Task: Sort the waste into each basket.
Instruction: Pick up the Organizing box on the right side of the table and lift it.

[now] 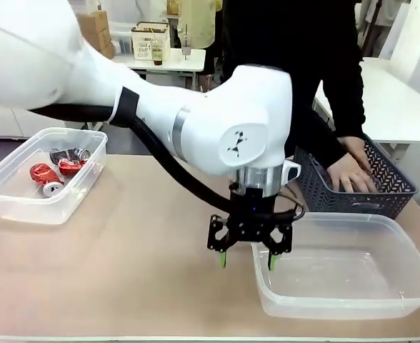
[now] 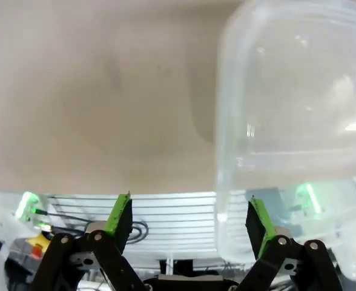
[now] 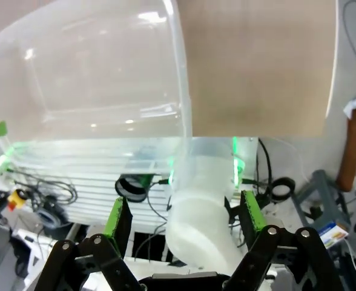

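front: left gripper (image 1: 247, 262) apart, empty, hanging at near corner of empty right tub (image 1: 338, 311); cans (image 1: 58, 170) sit in left tub (image 1: 10, 204) | left wrist: one finger (image 2: 260, 221) over right tub wall, dropping lower could clip it | right wrist: right gripper (image 3: 183, 212) apart, empty

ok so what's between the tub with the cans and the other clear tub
Bare tabletop, plus the robot's open left hand hanging at the right tub's left rim, seen in the front view.
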`<state>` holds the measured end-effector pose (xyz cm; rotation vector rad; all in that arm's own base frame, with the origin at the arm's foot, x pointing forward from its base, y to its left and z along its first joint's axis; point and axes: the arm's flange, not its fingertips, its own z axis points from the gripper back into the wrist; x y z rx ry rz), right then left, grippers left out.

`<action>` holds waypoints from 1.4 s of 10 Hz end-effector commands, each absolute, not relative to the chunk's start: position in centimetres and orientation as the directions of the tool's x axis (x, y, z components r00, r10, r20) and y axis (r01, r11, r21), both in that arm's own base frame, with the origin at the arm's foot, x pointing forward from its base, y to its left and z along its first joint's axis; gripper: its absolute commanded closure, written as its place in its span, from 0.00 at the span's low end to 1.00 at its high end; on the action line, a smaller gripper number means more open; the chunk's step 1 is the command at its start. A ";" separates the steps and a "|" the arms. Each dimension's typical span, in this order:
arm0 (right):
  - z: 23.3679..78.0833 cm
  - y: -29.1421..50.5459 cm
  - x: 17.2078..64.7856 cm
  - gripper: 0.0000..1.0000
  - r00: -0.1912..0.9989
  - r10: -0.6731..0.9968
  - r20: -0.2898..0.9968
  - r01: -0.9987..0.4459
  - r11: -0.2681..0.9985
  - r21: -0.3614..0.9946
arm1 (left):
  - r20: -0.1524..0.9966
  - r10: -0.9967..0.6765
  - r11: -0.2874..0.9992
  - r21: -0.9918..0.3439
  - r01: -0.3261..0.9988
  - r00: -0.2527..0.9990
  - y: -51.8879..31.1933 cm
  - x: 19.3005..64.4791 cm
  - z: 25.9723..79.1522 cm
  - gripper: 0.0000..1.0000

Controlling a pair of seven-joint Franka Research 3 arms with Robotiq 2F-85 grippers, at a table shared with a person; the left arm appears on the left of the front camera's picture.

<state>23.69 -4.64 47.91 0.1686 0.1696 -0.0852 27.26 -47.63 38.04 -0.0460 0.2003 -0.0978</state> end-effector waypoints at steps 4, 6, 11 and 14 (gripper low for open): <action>45.5 -3.8 24.7 0.08 0.970 0.021 -0.240 0.007 0.993 0.115 | -0.156 -0.077 0.996 -0.048 0.071 0.985 -47.8 28.4 37.9 0.03; 40.7 -3.1 25.5 0.08 0.916 0.073 -0.394 -0.023 0.991 0.130 | -0.092 -0.038 0.997 -0.074 0.031 0.995 -48.5 29.8 38.1 0.03; 36.1 -1.3 24.3 0.08 0.856 0.170 -0.489 -0.124 0.984 0.125 | -0.076 -0.066 0.989 -0.136 0.055 0.995 -48.8 31.1 36.6 0.03; 32.5 -0.7 23.6 0.08 0.863 0.130 -0.488 -0.108 0.991 0.073 | -0.082 -0.071 0.988 -0.146 0.058 0.994 -48.8 30.6 36.1 0.03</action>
